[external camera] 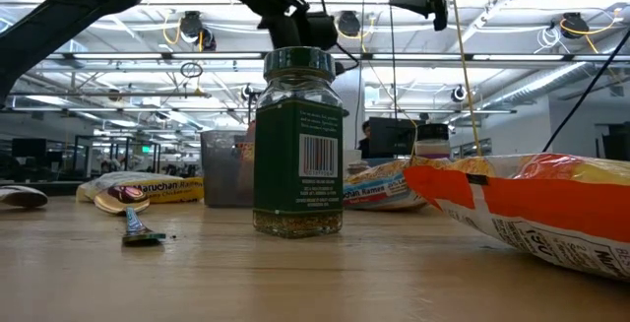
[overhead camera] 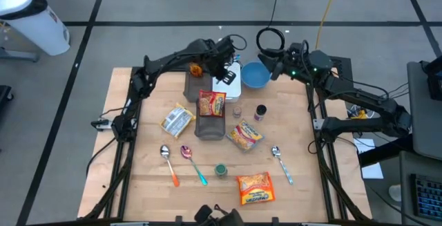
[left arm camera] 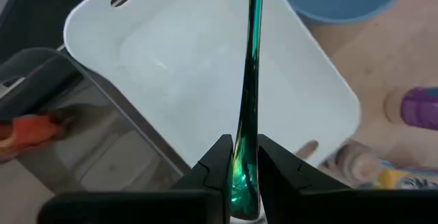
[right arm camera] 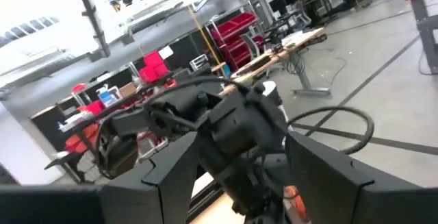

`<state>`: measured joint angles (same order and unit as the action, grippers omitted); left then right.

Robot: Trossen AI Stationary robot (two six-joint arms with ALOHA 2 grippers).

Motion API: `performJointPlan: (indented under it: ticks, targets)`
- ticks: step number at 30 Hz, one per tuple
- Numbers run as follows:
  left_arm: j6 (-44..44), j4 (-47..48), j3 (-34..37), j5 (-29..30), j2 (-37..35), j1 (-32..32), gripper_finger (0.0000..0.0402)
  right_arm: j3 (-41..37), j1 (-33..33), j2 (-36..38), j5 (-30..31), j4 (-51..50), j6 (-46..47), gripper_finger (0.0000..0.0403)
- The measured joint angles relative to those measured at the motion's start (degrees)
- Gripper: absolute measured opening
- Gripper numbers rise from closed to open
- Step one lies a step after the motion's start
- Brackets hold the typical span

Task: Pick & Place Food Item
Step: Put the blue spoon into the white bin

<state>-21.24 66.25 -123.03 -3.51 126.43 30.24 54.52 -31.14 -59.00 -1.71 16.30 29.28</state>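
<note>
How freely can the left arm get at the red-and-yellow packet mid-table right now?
Probably not yet. The left gripper is shut on a green utensil handle above the white tray, so it must release that first. The packet itself lies uncovered nearby.

Left end effector clamped; right end effector seemingly parted.

Green-handled spoon upright over white tray

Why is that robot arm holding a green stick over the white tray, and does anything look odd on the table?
The left gripper is shut on a green utensil handle above the white tray, though the task names food. A ramen packet sticks up out of the grey bin instead of lying flat. Nothing looks spilled or broken.
</note>
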Motion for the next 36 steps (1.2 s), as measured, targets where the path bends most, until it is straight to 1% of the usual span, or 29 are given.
performJointPlan:
  ticks: [4, 7, 10, 13, 24, 32, 36]
  targets:
    - [-0.57, -0.52, 2.76, -0.05, 0.00, 0.00, 0.0051, 0.00, -0.04, 0.11, 0.44, 0.10, -0.14, 0.0212]
    - [-1.64, -2.48, 4.66, -1.45, 0.00, 0.00, 0.0051, 0.00, -0.02, 0.09, 0.42, 0.08, -0.20, 0.0212]
    - [-1.98, -4.17, 5.66, -2.88, 0.00, -0.02, 0.0051, 0.00, -0.04, 0.11, 0.58, 0.08, -0.20, 0.0212]
    - [-2.21, -5.73, 6.37, -3.03, 0.00, -0.02, 0.0051, 0.00, -0.02, 0.10, 1.87, 0.07, -0.20, 0.0212]
    - [-2.00, -5.99, 6.53, -4.06, -0.02, 1.30, 0.0051, 0.00, -1.64, 0.11, 1.90, 0.08, -0.05, 0.0212]
    - [-1.98, -6.37, 10.84, -6.57, -0.02, 1.86, 0.0051, 0.00, -1.94, 0.11, 1.92, 0.08, -0.17, 0.0212]
    - [-1.24, -6.66, 11.81, -7.18, -0.02, 1.84, 0.0051, 0.00, -1.93, 0.11, 1.92, 0.08, -0.94, 0.0211]
